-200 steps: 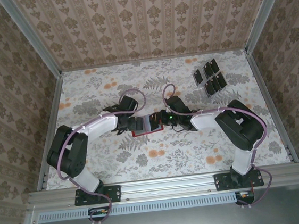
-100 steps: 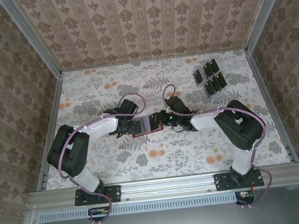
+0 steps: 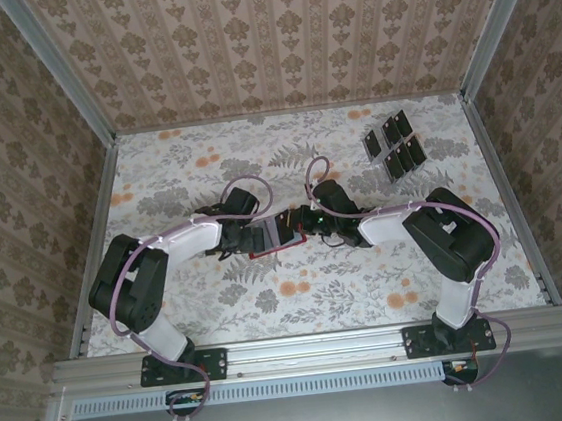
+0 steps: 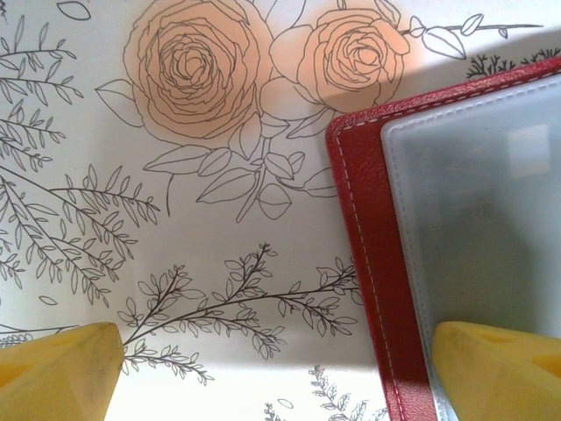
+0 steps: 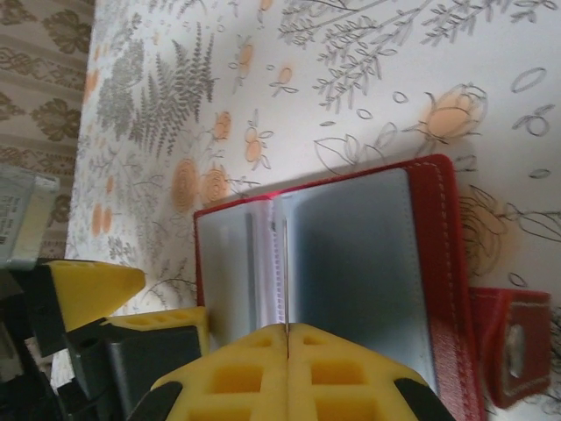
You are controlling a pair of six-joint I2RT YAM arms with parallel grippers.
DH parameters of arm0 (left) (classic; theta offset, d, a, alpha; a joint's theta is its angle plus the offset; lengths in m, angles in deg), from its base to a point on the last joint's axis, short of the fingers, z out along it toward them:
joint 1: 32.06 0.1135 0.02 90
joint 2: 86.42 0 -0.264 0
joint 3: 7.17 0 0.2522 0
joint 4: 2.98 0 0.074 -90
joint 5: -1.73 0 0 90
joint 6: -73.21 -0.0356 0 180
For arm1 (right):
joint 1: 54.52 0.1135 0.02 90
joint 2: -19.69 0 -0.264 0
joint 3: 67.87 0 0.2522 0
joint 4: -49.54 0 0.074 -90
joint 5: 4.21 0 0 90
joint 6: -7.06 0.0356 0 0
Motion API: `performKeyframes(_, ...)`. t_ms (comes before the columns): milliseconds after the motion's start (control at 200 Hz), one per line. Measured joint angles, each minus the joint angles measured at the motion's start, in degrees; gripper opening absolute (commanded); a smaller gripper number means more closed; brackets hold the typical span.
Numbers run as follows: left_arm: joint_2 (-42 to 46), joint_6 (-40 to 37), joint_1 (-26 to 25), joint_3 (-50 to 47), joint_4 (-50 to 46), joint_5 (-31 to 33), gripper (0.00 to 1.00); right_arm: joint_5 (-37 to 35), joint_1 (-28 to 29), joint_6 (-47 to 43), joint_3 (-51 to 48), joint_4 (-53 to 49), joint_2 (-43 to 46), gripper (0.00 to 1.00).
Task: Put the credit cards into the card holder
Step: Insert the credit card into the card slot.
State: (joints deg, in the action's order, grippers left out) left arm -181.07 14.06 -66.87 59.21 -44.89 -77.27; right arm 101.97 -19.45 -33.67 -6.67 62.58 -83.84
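Pinching black card in right fingers (image 5: 302, 351) to put it into card holder; straddling its edge with spread left fingers (image 4: 495, 373), probably bracing.

Red leathery card holder (image 4: 370, 263), frosted plastic pockets (image 4: 482, 219)

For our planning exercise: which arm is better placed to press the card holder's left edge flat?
Left, probably: left gripper open over the red edge of the card holder; right gripper shut on a black card.
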Motion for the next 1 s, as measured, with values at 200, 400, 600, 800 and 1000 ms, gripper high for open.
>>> performKeyframes(200, 0.0, 0.02, 0.02, 0.0, 0.0, -0.02, 1.0, 2.54, -0.2, 0.0, -0.02, 4.02, -0.15, 0.0)
performKeyframes(400, 0.0, 0.0, 0.02, 0.02, -0.07, 0.0, 1.0, 4.44, -0.7, -0.02, -0.02, 7.63, -2.4, 0.0)
performKeyframes(600, -0.02, 0.0, 0.04, 0.07, -0.15, 0.02, 1.0, 5.86, -1.46, 0.02, -0.02, 9.77, -5.14, 0.0)
performKeyframes(800, -0.02, 0.0, 0.11, 0.13, -0.2, 0.0, 1.0, 7.06, -1.7, 0.46, -0.04, 12.52, -6.43, 0.0)
performKeyframes(1000, -0.02, 0.0, 0.39, 0.17, -0.52, 0.02, 1.0, 7.89, -1.73, 0.92, -0.04, 14.23, -7.23, 0.0)
